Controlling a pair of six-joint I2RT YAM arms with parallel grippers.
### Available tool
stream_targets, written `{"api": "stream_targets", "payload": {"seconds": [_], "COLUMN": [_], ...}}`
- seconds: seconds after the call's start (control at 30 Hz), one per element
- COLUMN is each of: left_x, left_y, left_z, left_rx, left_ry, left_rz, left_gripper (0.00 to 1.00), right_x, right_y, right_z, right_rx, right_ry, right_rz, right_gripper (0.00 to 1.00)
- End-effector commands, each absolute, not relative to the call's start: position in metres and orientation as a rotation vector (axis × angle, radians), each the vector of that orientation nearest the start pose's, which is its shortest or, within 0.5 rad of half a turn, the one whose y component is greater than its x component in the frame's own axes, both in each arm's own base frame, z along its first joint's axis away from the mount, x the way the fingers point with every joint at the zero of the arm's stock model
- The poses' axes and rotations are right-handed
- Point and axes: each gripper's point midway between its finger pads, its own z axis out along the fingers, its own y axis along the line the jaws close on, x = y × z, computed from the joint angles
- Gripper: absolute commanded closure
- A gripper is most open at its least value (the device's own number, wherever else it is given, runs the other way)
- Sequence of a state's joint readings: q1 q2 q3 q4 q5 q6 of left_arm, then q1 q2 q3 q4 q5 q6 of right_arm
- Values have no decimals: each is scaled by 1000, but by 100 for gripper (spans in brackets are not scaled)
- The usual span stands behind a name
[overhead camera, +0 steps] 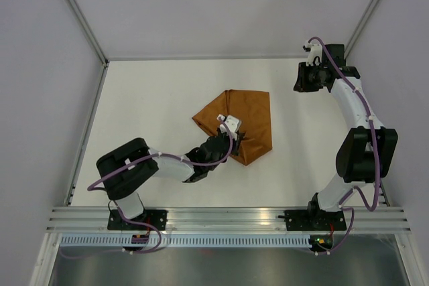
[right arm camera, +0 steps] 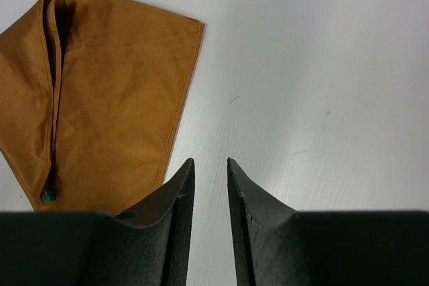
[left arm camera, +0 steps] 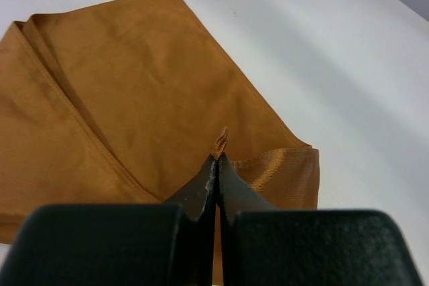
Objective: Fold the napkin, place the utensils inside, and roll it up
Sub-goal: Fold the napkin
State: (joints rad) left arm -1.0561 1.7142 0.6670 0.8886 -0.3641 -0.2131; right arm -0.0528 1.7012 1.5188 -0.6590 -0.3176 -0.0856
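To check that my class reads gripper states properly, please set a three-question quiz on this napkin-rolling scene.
1. True or false: the right gripper is gripping the napkin.
2. What is the left gripper shut on? A. a pinch of napkin cloth B. fork tines C. nothing
3. In the right wrist view, what colour is the small tip peeking from the napkin's fold?
Key: 1 false, its jaws stand apart over bare table; 2 A; 3 teal.

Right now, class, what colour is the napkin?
The napkin is plain rust-brown, unpatterned; clearest in the left wrist view.
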Motion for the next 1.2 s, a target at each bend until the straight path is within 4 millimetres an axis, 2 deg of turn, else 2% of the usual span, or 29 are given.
{"api": "stream_targets", "payload": {"seconds": [0.0,0.23,0.3,0.53,0.93,1.17], "left_x": [299,341,347,373,391,397], "left_y": [-366,-333,-329,-293,-255,-249], "left_z": [143,139,140,141,134,128], "left_rx": [314,182,162,74,-10,-38], "left_ry": [1684,1753,1752,1763,1783,1796], "left_rz": [-620,-535,-531,-476,-430,-426], "left_gripper": [98,98,98,98,98,98], "right_x": [447,447,448,447,445,442], "right_y": [26,27,27,27,29,33], "right_z": [193,188,188,187,181,175], "right_rx": [-193,-196,-194,-197,-208,-225], "right_ry": [2340,2350,2350,2353,2368,2381], "right_rz": [306,316,317,315,322,318], "right_gripper": [68,68,68,68,68,68]}}
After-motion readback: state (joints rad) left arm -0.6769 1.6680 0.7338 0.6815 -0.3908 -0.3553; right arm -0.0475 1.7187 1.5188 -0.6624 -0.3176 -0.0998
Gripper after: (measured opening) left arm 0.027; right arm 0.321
